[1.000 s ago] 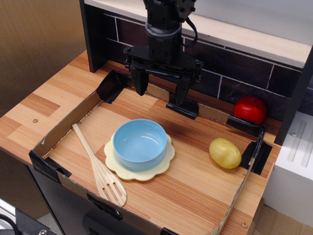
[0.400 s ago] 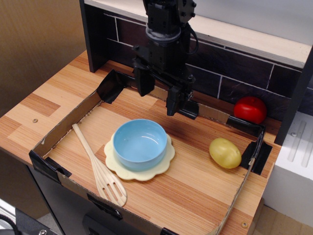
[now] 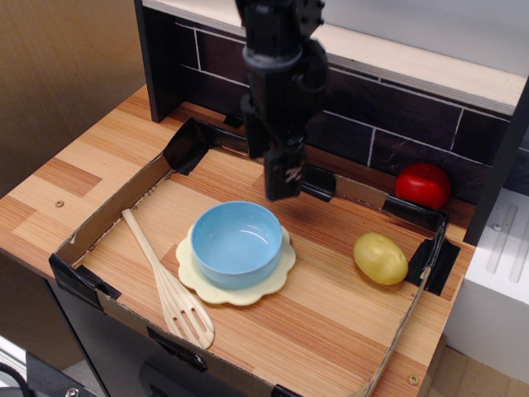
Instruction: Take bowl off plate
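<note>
Observation.image caption: bowl (image 3: 237, 243) sits on the plate (image 3: 281, 277), nothing lifted yet.

Inside the cardboard-walled tray (image 3: 107, 217), the light-blue bowl rests centred on the scalloped plate. Above and behind it hangs the gripper (image 3: 279, 169), turned edge-on to the camera, so I cannot tell whether its fingers are spread or together. Descent, grasp and lift all appear left to do.
</note>
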Robot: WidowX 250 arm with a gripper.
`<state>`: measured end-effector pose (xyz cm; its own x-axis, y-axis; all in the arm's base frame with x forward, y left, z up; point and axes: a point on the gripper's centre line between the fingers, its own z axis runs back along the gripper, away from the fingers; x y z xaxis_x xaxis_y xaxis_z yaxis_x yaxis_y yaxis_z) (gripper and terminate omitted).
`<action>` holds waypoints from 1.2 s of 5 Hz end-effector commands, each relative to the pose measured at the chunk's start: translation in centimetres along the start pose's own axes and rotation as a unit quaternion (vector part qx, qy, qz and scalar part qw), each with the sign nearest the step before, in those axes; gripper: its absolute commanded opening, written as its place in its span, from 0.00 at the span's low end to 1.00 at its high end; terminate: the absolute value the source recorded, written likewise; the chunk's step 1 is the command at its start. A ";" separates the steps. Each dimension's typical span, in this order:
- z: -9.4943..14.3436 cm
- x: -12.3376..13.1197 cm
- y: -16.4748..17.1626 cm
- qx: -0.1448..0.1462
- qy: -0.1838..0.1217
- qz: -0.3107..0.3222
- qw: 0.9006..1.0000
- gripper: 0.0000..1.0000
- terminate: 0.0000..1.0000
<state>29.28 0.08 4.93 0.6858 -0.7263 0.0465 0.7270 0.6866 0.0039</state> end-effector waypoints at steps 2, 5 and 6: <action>-1.0 -2.7 1.3 0.018 0.004 -0.184 0.983 1.00 0.00; -1.7 -2.9 0.9 0.007 -0.009 -0.178 0.984 0.00 0.00; -1.6 -2.7 0.8 0.010 -0.011 -0.165 0.986 0.00 0.00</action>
<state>27.30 2.18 1.79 0.4166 -0.9080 0.0444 0.9090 0.4166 -0.0106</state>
